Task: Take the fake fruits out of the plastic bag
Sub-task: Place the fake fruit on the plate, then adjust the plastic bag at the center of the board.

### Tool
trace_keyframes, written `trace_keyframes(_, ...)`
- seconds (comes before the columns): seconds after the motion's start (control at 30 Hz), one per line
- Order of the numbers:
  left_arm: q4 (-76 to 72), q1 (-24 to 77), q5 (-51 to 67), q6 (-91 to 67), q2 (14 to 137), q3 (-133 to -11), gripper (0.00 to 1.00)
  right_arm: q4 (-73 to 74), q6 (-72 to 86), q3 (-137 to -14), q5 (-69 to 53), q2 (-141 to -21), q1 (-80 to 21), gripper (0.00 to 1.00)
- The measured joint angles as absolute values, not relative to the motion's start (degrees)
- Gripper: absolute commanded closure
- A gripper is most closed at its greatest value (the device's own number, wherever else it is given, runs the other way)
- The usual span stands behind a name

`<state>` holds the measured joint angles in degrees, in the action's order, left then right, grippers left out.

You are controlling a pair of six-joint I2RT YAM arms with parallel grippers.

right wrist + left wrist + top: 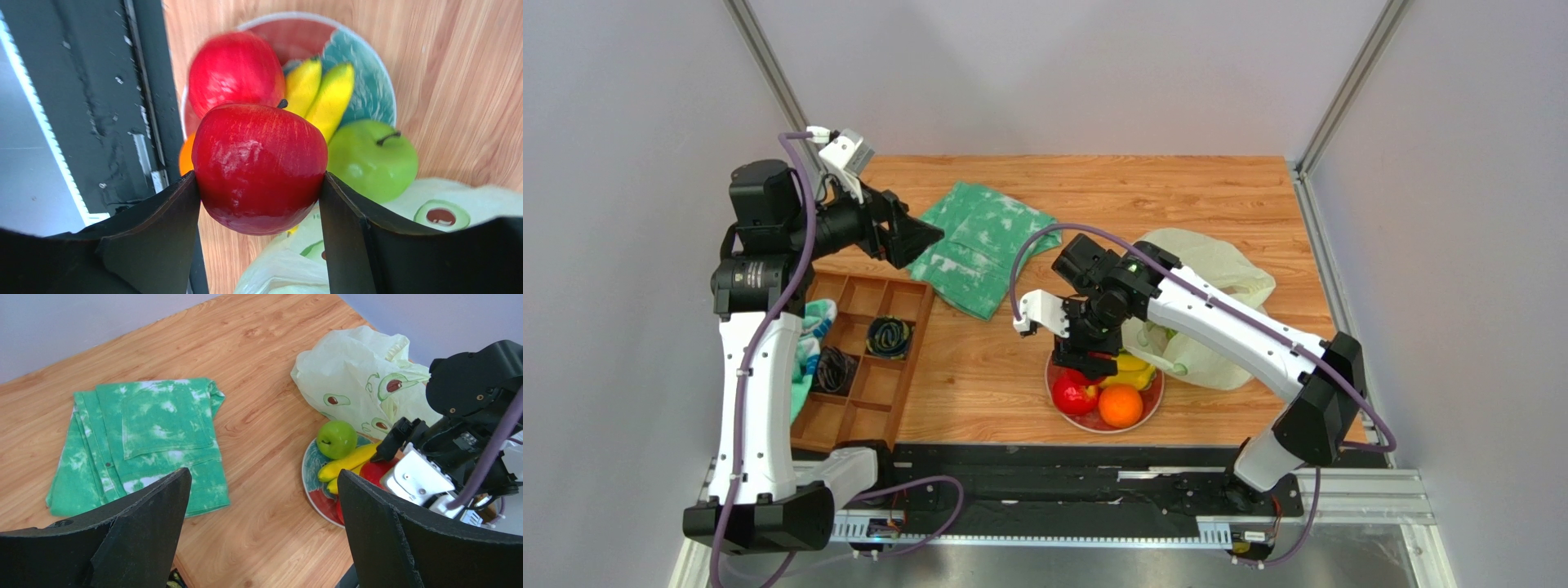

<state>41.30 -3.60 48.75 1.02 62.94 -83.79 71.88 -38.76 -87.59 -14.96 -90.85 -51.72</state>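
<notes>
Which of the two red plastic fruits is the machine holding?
The glossy red apple with a stem, pinched in the right tool; the other red fruit lies on the plate.

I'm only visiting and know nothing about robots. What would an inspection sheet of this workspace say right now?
Surface: wooden table, light brown.
Job's things: plastic bag crumpled beside the plate; red fruit, orange, bananas and green apple on the plate; red apple held above it.
Clutter: green-and-white cloth, folded; organiser tray holding dark coiled items.
Grippers: left gripper, jaws open, empty, raised; right gripper, jaws shut on the red apple.
Cables: purple cables loop along both arms.
Surroundings: plain pale walls, metal frame posts.
</notes>
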Motion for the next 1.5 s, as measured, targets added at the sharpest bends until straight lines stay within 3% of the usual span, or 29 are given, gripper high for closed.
trace_keyframes(0.17, 41.39, -3.90, 48.71, 1.02, 63.18, -83.61, 0.02, 70.61, -37.67, -83.13, -10.68, -90.78, -50.00, 0.44)
trace_keyframes(0.23, 41.36, -3.90, 48.75, 0.99, 63.29, -83.61, 0.02, 70.06, -37.26, -81.60, -9.32, -90.76, -49.65, 0.19)
trace_keyframes(0.27, 41.34, -3.90, 48.75, 0.97, 63.33, -83.61, 0.02, 69.69, -37.01, -80.82, -8.60, -90.76, -49.54, 0.00)
trace_keyframes(0.47, 41.28, -3.90, 49.28, 0.75, 64.51, -83.61, 0.02, 69.12, -35.75, -80.34, -7.77, -90.15, -49.41, 0.00)
trace_keyframes(0.7, 39.94, -2.15, 50.59, -1.17, 69.89, -85.03, 0.02, 63.20, -31.00, -91.98, -14.22, -81.32, -49.41, 0.00)
trace_keyframes(0.83, 41.34, 5.98, 48.45, 0.89, 76.16, -90.15, 0.01, 53.25, -26.50, -93.62, -11.31, -69.56, -49.36, 0.03)
trace_keyframes(0.93, 43.53, 15.11, 46.63, 5.15, 79.66, -94.00, 0.01, 48.45, -25.15, -92.36, -5.26, -63.24, -47.70, 0.15)
trace_keyframes(1.17, 48.01, 35.48, 41.32, 17.17, 85.93, -104.25, 0.01, 51.75, -20.49, -83.42, -1.56, -59.66, -21.43, 0.33)
trace_keyframes(1.5, 47.37, 52.56, 26.24, 35.51, 102.83, -120.40, 0.01, 61.87, -16.95, -76.66, -13.80, -69.36, -1.32, 0.36)
